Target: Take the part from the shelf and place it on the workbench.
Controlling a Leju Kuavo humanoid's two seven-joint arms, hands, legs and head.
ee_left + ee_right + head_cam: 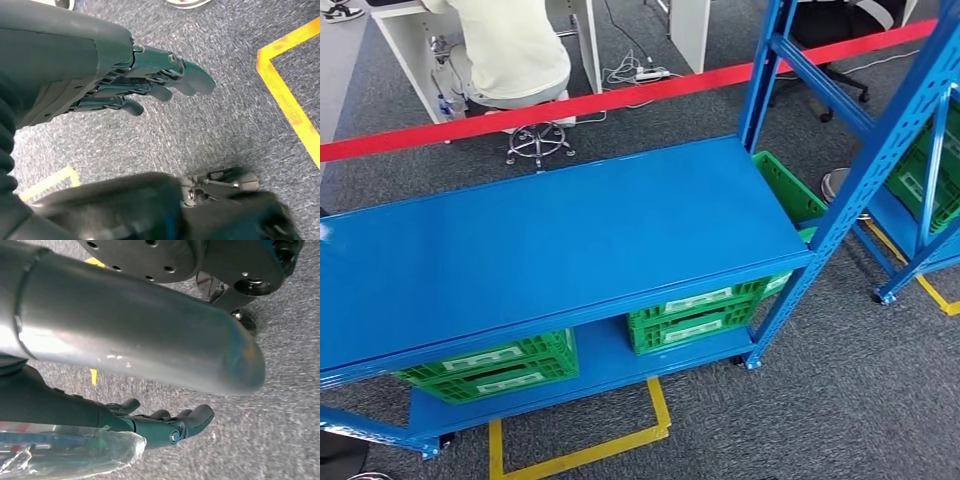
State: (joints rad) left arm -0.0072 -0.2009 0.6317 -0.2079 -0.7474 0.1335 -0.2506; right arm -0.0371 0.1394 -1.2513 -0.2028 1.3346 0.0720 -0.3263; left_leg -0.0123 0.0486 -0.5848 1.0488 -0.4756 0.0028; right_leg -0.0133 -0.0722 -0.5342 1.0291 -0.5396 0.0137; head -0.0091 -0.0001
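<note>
Crates of green plastic on the lower board of the blue shelf (546, 240), seen from the head: left crate (493, 368) under the near edge of the top board, middle crate (693, 318) further right, rear crate (788, 190) sticking out behind the right end. Cannot tell what lies in any of them, with the interiors hidden under the top board or showing just a green mesh wall. Top board bare and glossy. Second shelf (916, 120) to the right, also blue, with another green crate (924, 180) behind its slanted post, contents again not readable. Red barrier tape (622, 98) stretched across behind the shelf; beyond it a person (512, 45) in pale clothes seated on a stool (539, 140). Yellow floor tape (580, 455) on the grey carpet (848, 400) in front. Left hand (113, 75) hanging over the carpet, fingers (188, 75) stretched out straight, slightly fanned, clasping nothing. Right hand (113, 417) likewise above the carpet, fingers (196, 416) extended and lying close together, not curled. Clear plastic bag (75, 452) lying right against that hand, crumpled, with faint red and blue inside; cannot tell what it contains, nor whether the hand actually grips it or merely touches it. Cannot tell whether this bag is the part.
</note>
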